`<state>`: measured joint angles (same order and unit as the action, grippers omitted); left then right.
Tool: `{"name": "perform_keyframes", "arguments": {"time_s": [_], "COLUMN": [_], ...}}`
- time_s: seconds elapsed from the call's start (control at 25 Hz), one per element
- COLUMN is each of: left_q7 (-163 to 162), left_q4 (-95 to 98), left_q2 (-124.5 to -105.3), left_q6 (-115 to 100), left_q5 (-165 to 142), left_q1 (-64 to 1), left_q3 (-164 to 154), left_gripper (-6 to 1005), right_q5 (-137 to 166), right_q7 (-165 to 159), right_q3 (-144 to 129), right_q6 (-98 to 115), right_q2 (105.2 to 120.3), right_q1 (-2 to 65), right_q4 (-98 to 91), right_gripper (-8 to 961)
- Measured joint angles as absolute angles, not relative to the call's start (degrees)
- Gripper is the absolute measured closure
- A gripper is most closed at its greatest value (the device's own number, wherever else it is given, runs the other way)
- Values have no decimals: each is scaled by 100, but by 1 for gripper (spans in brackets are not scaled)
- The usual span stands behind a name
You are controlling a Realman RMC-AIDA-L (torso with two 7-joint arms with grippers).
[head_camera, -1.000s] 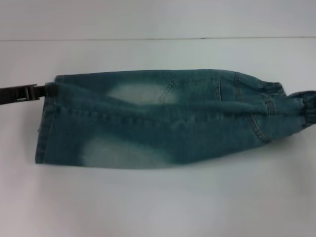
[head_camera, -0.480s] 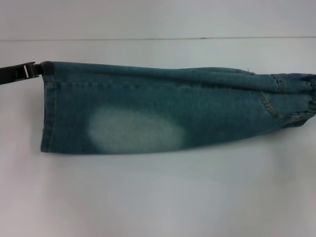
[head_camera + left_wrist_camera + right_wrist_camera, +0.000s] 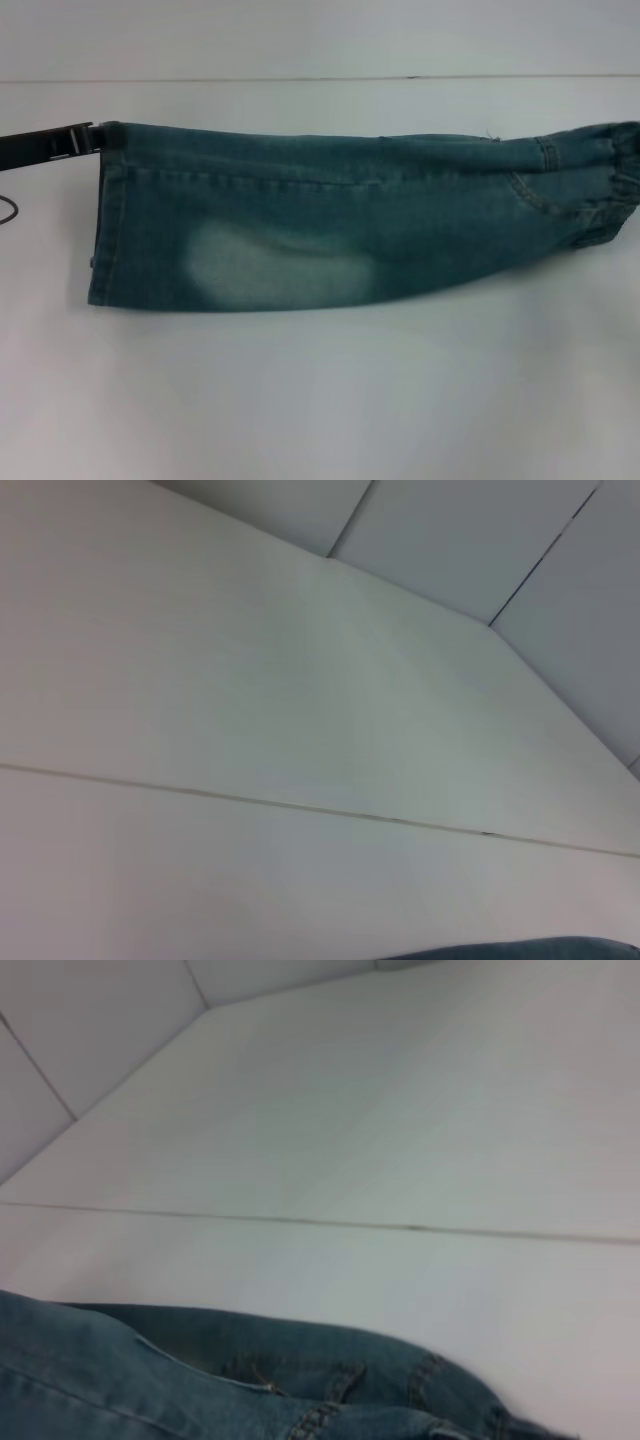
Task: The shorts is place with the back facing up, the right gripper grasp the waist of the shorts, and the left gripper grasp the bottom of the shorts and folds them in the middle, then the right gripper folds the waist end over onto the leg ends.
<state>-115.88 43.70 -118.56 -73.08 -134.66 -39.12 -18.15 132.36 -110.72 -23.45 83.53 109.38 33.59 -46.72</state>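
Note:
The blue denim shorts [image 3: 320, 225] lie folded lengthwise across the white table [image 3: 320, 400], with a pale faded patch on the near layer. My left gripper [image 3: 92, 136] comes in from the left edge as thin black fingers, shut on the far corner of the leg hems [image 3: 100, 220]. At the right edge the ruffled waist [image 3: 615, 160] is lifted and runs out of view. The right gripper does not show in any view. A sliver of denim [image 3: 520, 950] appears in the left wrist view. The right wrist view looks over stitched denim [image 3: 200, 1380].
A seam line [image 3: 320, 78] crosses the white table behind the shorts. Bare white surface lies in front of the shorts, and a thin dark cable [image 3: 8, 210] loops at the left edge.
The far half of the shorts has gone under the near half, hiding the pocket side. My left gripper moved away from me with the hem corner, and the waist end rose at the right.

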Motion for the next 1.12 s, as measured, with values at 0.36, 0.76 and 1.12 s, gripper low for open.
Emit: {"name": "perform_keyframes", "arguments": {"time_s": [0.36, 0.76, 1.12], "left_q7": [-11573, -11578, -11590], "left_q4": [4370, 4398, 4392], "left_q2": [-11947, -12022, -12029], "left_q6": [-7301, -7282, -7158], "left_q5": [-13464, -13465, -13465], "left_q1": [-3926, -3920, -3920], "left_q3": [-1877, -1997, -2078], "left_gripper": [996, 997, 997], "right_q5": [13237, 13242, 13239], "right_q7": [-11055, -11047, -11047], "right_q3": [-2606, -2786, -2886], "right_q6": [8024, 7698, 7697], "right_q2": [10969, 10961, 10997], "right_q1": [3520, 3538, 3610], "right_q4": [-4751, -4763, -4749], "right_gripper": [897, 896, 895]}}
